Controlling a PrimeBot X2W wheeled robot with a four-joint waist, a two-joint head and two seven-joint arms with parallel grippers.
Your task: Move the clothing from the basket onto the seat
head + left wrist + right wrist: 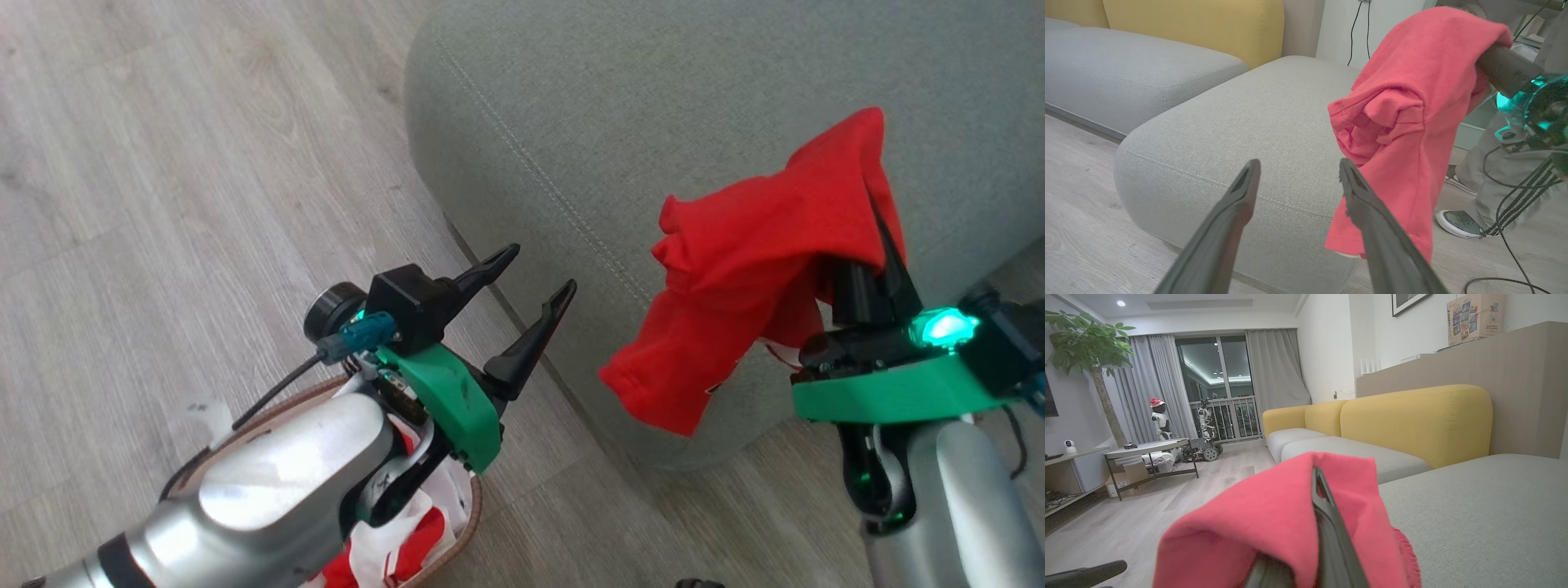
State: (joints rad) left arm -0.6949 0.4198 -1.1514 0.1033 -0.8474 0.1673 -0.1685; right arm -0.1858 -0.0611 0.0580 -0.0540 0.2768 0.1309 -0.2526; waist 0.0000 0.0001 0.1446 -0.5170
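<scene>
My right gripper (878, 245) is clamped on the red shirt (751, 261) (left gripper (541, 268) wide open, empty); it looks light and floppy, so I'd grab bunched folds.

Honestly, nothing legible here. The closest thing is the cardboard box (1473, 315) up on the partition (1527, 375) behind the yellow sofa (1412, 420) in the right wrist view. It's covered in colourful printed panels, but any lettering is way too small and blurry to make out a word. The framed picture (1410, 301) on the wall beside it is cut off by the top edge, so I can't tell if it carries writing. The red shirt (759, 245) shows plain fabric on the sides facing the cameras. The red and white clothes (412, 539) in the basket (476, 506) are too bunched up to read.
</scene>
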